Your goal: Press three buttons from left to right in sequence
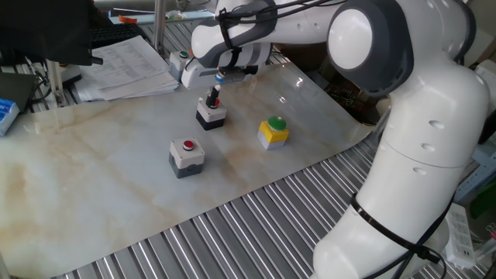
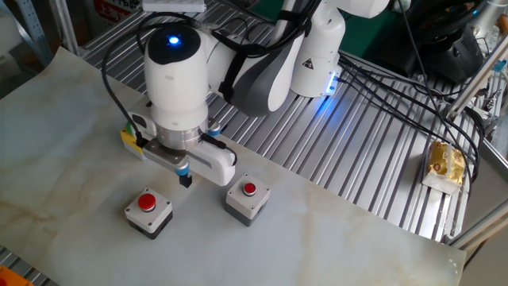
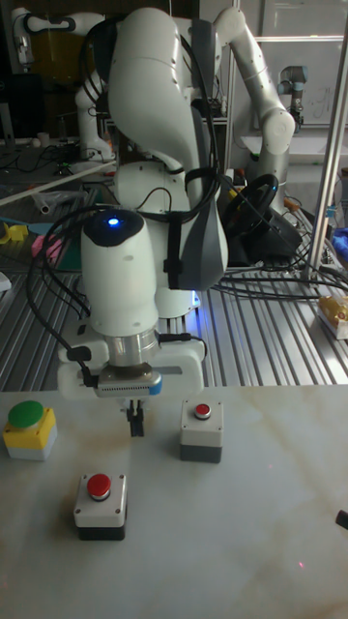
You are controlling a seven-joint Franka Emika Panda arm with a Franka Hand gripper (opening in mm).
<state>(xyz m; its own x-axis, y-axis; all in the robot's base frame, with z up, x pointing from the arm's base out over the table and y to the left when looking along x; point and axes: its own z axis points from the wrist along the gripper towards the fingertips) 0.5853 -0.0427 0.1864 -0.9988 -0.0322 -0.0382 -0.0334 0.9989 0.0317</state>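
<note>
While the white robot arm (image 3: 145, 203) bends low over the pale table (image 1: 93, 170), its gripper (image 3: 136, 422) hangs in the air above the tabletop, touching nothing. In the tall fixed view its dark fingertips point straight down and look pressed together, with no gap between them, and they pinch nothing.

Three button boxes sit on the table, apart from one another. In the tall fixed view the yellow box with the green button (image 3: 29, 428) is far to the left. The near grey box with a red button (image 3: 101, 504) is in front, lower in the picture than the gripper. The far grey box with a red button (image 3: 201, 429) sits just to the right of the gripper.

In one fixed view the fingertips line up with the near grey box. A stack of papers (image 1: 128, 66) lies at the far edge of the table.
</note>
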